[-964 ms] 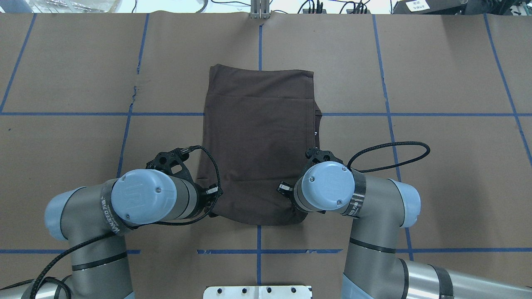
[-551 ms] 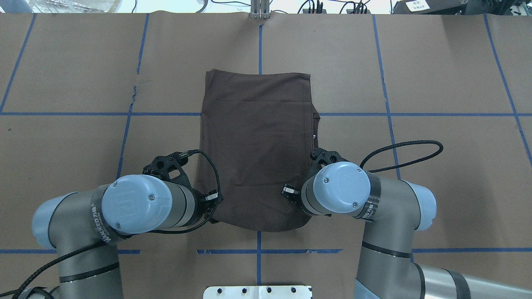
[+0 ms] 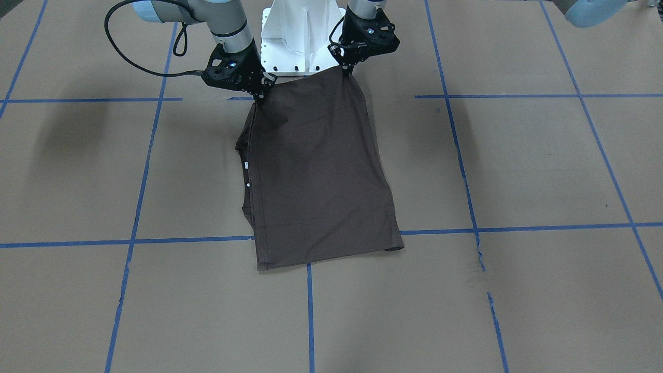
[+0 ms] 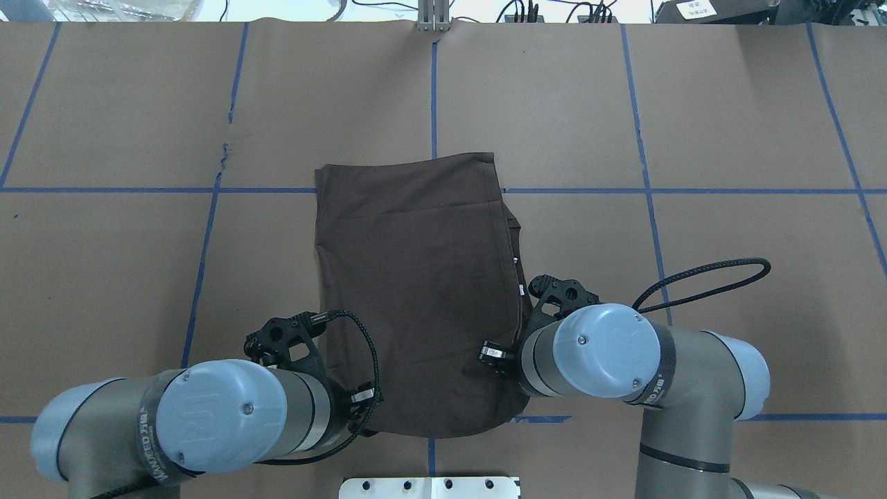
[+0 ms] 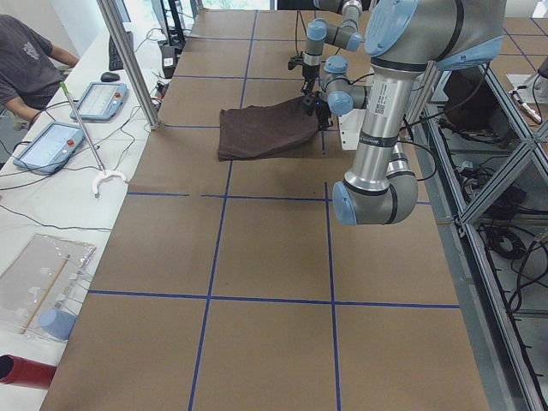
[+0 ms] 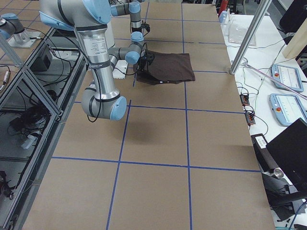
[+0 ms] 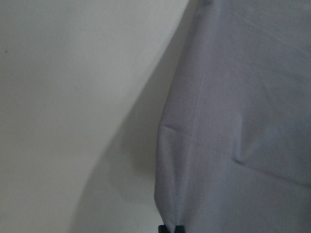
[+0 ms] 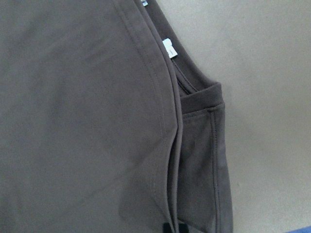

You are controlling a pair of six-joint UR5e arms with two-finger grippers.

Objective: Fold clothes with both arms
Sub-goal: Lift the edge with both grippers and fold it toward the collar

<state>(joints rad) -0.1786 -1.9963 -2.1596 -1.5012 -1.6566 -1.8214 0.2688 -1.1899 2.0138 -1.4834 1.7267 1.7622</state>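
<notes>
Holding: the black two-finger left pincer (image 3: 346, 71) and the matching right pincer (image 3: 260, 96) each grip one robot-side corner of the dark brown short-sleeved knit T-shirt (image 4: 416, 291).
left pincer state: fingers closed tight on cloth. In the left wrist view the black fingertips (image 7: 171, 228) meet at the bottom edge, and the fabric runs up and away from them.
right pincer state: fingers closed tight on cloth. The right wrist view shows the fingertips (image 8: 174, 228) pressed together over several stacked layers.
T-shirt shape: folded to a long rectangular panel, with the logo and collar out of sight.
T-shirt position: middle of the brown paper-covered table (image 4: 727, 125), astride the centre line of the blue tape grid (image 4: 644, 190). The far end lies flat, just past a cross line of tape. The robot-side end is raised off the table and hangs between the pincers, close to the white metal pedestal base (image 3: 300, 36).
edge on robot's right: lower layers and a stitched hem stick out past the top panel; two small white tags (image 8: 170, 48) show there.
arms: both grey tubular arms with light-blue joint caps (image 4: 222, 416) are drawn in near the base, wrists pointing down.
surroundings: a person in a grey shirt (image 5: 26, 60) sits at a side bench in the exterior left view.
</notes>
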